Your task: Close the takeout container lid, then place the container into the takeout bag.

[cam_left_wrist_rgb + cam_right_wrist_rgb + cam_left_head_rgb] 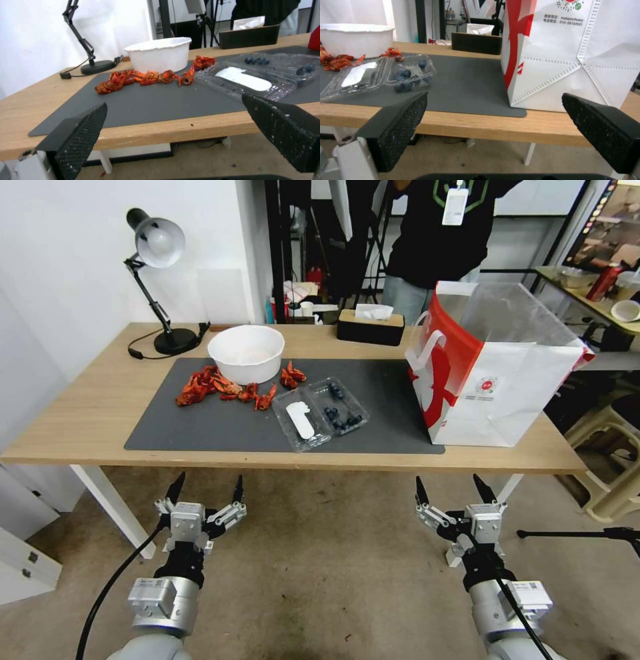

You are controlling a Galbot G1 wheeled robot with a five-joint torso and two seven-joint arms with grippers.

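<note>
fingers spread wide on both the left gripper (pixel 205 491) and right gripper (pixel 452 490), held in front of the wooden table (pixel 80 413); container (pixel 321 413) lies open on the dark mat (pixel 200 430).

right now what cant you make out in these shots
- Inside of the takeout bag: head view, its clear liner and front wall hide the bottom.
- Takeout bag top: right wrist view, cut off by the upper edge.
- Label on the lid: head view, too small to read.
- Inside of the white bowl: left wrist view, its wall hides it.
- Left tool and right tool: both open, in front of the table edge.
</note>
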